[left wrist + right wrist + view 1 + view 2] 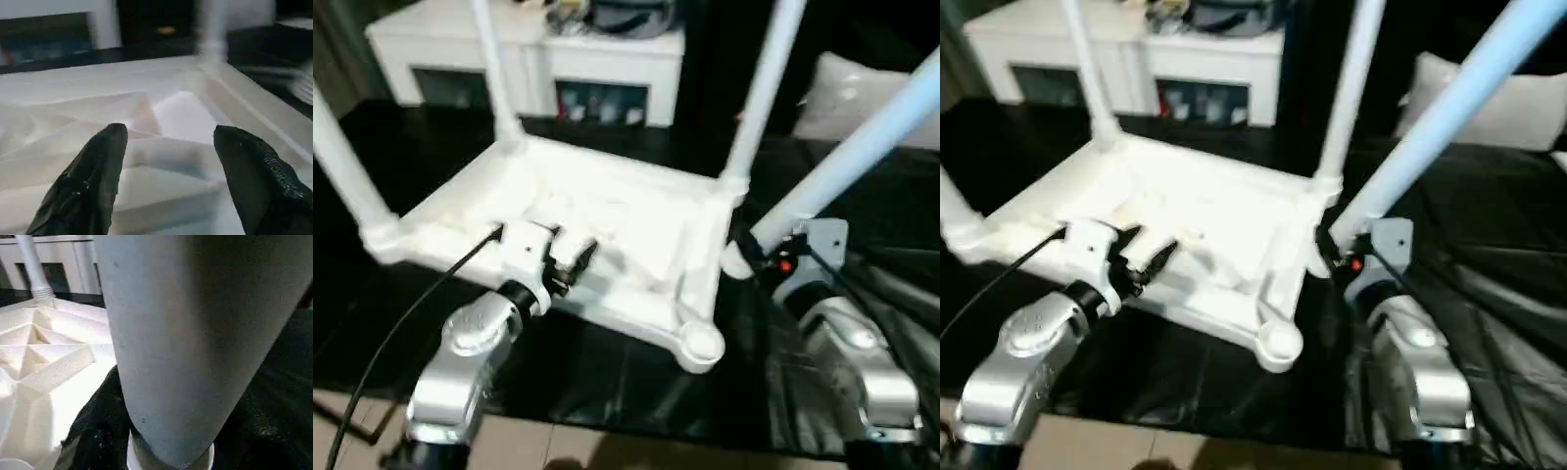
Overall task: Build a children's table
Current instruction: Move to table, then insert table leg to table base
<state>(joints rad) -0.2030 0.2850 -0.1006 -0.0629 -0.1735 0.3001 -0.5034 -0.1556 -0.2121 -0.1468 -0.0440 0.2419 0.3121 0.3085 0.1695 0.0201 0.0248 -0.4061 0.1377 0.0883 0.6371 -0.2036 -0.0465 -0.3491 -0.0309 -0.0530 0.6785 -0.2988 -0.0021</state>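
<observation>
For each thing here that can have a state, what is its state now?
Table top: upside down, ribs up.
Three legs: standing in corner sockets.
Near corner socket: empty.
Fourth leg: tilted, held by right gripper.
Left gripper: fingers open over the ribs.

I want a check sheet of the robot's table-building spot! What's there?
Surface: black sheet over the work area.
Job's things: tabletop lies upside down, three legs standing in corner sockets; near corner socket empty; fourth leg tilted.
Clutter: nothing seen.
Claws: left claw open above the ribbed underside; right claw shut on the fourth leg.
Cables: black cable along the left arm.
Surroundings: white cabinet behind.
</observation>
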